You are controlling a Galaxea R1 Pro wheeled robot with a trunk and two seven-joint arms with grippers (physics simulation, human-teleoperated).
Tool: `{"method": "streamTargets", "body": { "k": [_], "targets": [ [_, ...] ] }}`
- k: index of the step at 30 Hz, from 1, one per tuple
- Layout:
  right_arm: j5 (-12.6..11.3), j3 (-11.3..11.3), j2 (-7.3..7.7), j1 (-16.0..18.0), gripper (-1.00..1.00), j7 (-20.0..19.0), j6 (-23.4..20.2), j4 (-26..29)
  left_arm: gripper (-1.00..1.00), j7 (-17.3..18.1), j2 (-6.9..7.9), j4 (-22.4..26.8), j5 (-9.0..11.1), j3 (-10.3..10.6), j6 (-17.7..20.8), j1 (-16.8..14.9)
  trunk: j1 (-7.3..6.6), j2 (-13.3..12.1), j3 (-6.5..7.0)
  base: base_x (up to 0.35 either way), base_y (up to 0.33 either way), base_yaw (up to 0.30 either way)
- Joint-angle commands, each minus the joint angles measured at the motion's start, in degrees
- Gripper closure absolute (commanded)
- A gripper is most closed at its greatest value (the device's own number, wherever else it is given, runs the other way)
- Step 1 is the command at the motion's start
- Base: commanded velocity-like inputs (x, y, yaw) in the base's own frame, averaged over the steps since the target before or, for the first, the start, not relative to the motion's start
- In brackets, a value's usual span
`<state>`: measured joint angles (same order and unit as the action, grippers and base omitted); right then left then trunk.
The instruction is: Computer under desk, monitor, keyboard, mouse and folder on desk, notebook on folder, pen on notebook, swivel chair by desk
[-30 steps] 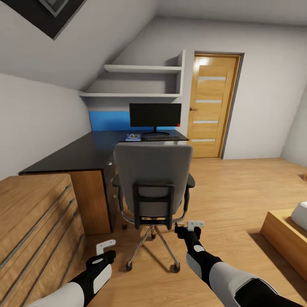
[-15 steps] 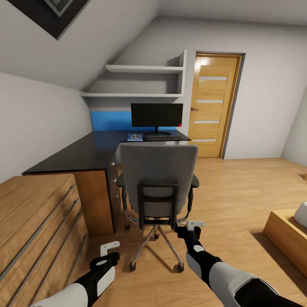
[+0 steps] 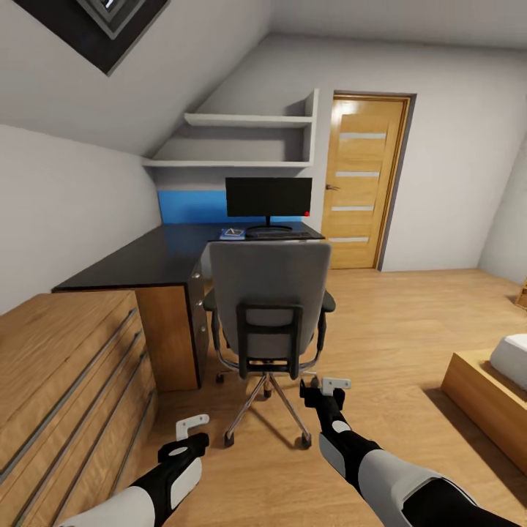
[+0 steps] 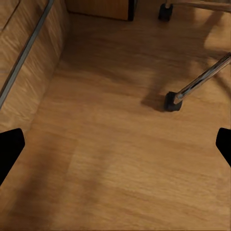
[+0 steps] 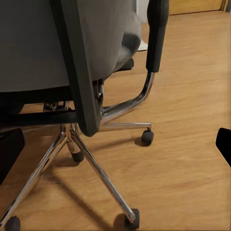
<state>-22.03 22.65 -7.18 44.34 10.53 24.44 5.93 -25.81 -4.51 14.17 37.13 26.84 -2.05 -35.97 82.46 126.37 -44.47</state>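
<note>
**Chair beside the worktop, both hands empty**

The swivel chair (image 3: 269, 307) stood with its back toward the robot, tucked against the inner corner of the L-shaped worktop (image 3: 157, 256), its chrome base and casters on the wood floor. That position looked close to what the task asked for the chair, so this step seemed nearly or fully done.

At the far end of the worktop the monitor (image 3: 268, 197) stood upright with the keyboard (image 3: 280, 236) lying just in front of its base. The blue folder (image 3: 232, 234) lay flat beside the keyboard with something small on top of it; whether that was the notebook and pen was too small to tell. The mouse and the computer could not be made out.

The right hand (image 3: 324, 391) hung low, just behind the chair's base, its fingers spread apart and holding nothing; its wrist camera looked at the chair's back frame and armrest from close by, which suggested it was placed to push or steady the chair. The left hand (image 3: 192, 432) hovered over bare floor between the wooden dresser (image 3: 66, 373) and the chair, fingers likewise apart and empty, well clear of the nearest caster (image 4: 173, 101).
</note>
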Motion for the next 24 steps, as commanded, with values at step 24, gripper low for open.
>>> {"method": "streamTargets", "body": {
  "k": [24],
  "targets": [
    [-0.04, 0.63, -0.62, 0.04, -1.0, 0.36, 0.18, -0.12, -1.0, -0.03, -0.32, 0.25, 0.84, 0.58, -0.03, -0.06, 5.26, 9.65, -4.37, -0.001, 0.0, 0.0]
  ]
}}
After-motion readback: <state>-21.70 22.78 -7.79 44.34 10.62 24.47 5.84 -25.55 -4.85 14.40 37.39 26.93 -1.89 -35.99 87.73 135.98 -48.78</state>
